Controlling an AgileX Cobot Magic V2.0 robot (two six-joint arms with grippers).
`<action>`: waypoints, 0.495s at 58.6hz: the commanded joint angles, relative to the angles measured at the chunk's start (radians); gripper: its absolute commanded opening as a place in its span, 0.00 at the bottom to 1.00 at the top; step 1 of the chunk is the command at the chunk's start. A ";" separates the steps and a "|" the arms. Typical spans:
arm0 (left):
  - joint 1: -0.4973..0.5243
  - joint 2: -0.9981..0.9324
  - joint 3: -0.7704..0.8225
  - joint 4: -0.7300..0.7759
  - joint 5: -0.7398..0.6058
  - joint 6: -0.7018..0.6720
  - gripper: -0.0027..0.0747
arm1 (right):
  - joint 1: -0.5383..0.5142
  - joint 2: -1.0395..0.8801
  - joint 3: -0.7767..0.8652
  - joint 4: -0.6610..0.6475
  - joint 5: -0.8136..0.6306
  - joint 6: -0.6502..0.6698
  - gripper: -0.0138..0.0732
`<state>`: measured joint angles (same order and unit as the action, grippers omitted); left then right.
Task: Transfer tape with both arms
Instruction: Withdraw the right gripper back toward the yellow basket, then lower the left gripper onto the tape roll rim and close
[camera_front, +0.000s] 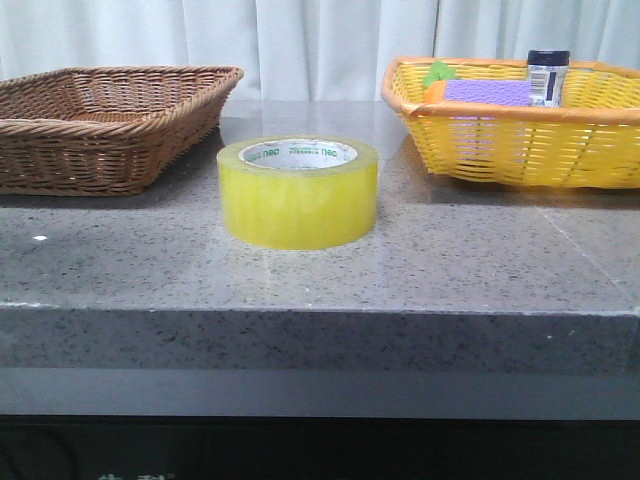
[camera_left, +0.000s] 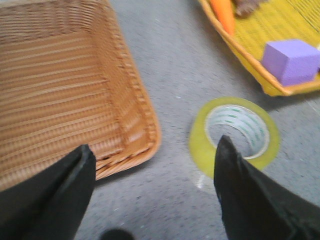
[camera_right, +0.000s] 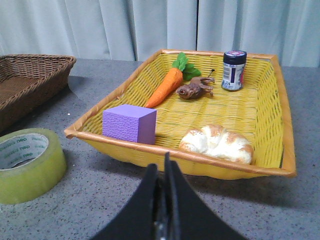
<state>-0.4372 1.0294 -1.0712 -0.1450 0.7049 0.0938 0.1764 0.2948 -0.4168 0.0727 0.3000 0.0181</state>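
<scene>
The yellow tape (camera_front: 298, 194) lies flat on the grey stone table, between the two baskets, its white core rim with green letters facing up. Neither arm shows in the front view. In the left wrist view my left gripper (camera_left: 155, 152) is open and empty above the table, one finger over the brown basket's corner, the other overlapping the tape (camera_left: 235, 131). In the right wrist view my right gripper (camera_right: 163, 167) is shut and empty, in front of the yellow basket, with the tape (camera_right: 29, 164) off to its side.
A brown wicker basket (camera_front: 100, 125) stands at the back left. A yellow basket (camera_front: 520, 130) at the back right holds a purple block (camera_right: 129, 123), a carrot toy (camera_right: 167, 86), a bread roll (camera_right: 216, 143), a small brown figure (camera_right: 195, 88) and a jar (camera_right: 233, 70).
</scene>
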 joint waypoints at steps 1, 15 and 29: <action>-0.060 0.081 -0.091 -0.007 -0.048 0.001 0.67 | -0.004 0.007 -0.025 -0.012 -0.074 -0.003 0.08; -0.187 0.342 -0.291 -0.007 0.092 0.001 0.67 | -0.004 0.007 -0.025 -0.012 -0.072 -0.003 0.08; -0.205 0.530 -0.425 0.025 0.131 0.001 0.67 | -0.004 0.007 -0.025 -0.012 -0.067 -0.003 0.08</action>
<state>-0.6380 1.5463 -1.4326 -0.1384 0.8689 0.0968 0.1764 0.2948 -0.4168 0.0727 0.3071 0.0181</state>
